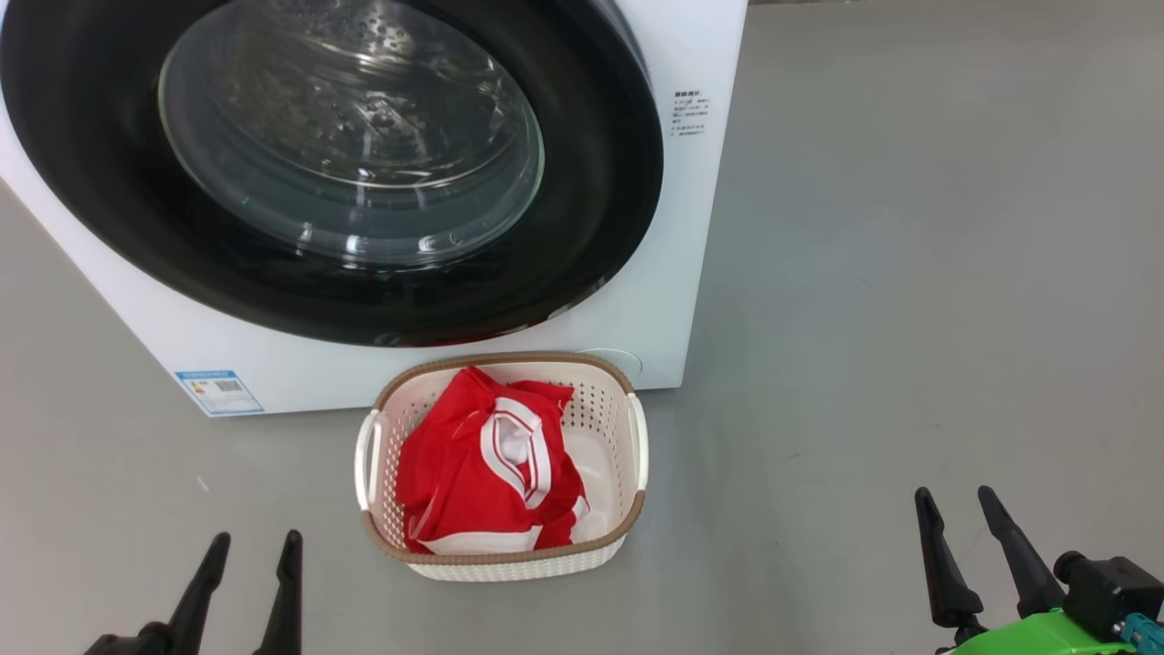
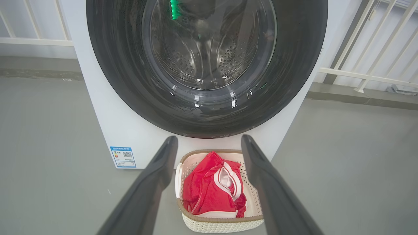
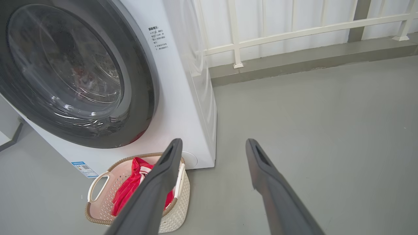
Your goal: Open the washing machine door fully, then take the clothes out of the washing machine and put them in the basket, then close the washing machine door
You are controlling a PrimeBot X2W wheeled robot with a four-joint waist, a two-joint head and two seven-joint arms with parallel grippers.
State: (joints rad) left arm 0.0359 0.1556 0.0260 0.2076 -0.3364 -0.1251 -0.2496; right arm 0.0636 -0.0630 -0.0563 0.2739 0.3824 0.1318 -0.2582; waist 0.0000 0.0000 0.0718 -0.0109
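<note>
Looks like you're basically finished here: the door (image 1: 350, 146) sits flush against the washer (image 1: 691, 273), taking up the upper left of the head view. The drum behind the glass looks empty, though reflections make that hard to swear to. The clothes (image 1: 482, 473) are a red heap in the basket (image 1: 611, 414), lower centre of the frame, just below the door. So I'd say nothing's left except maybe checking the door latched. Your left gripper (image 1: 255, 546) pokes up at the lower left and your right gripper (image 1: 955, 500) at the lower right, both with fingers spread wide, holding nothing, well clear of basket and door.
</note>
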